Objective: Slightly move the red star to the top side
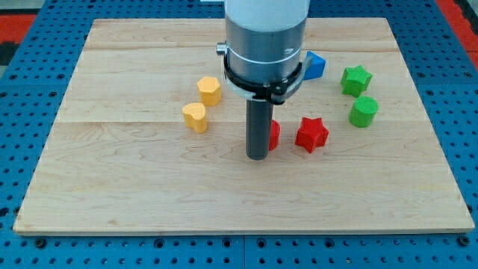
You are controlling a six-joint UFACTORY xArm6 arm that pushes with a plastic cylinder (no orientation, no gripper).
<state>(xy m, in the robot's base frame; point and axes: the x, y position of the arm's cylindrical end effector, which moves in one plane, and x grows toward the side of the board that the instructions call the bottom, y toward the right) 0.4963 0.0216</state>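
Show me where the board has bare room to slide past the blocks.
Bare wood fills the view's bottom strip below my tip and the left side beyond the yellow blocks. It is crowded on the right: red star, a red block touching the rod, green star, green cylinder, blue block.

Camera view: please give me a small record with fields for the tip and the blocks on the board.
tip: my tip, at the left of a partly hidden red block
red star, right of that red block, apart from my tip
yellow blocks: two, left
green blocks: star, cylinder, right
blue block, partly hidden
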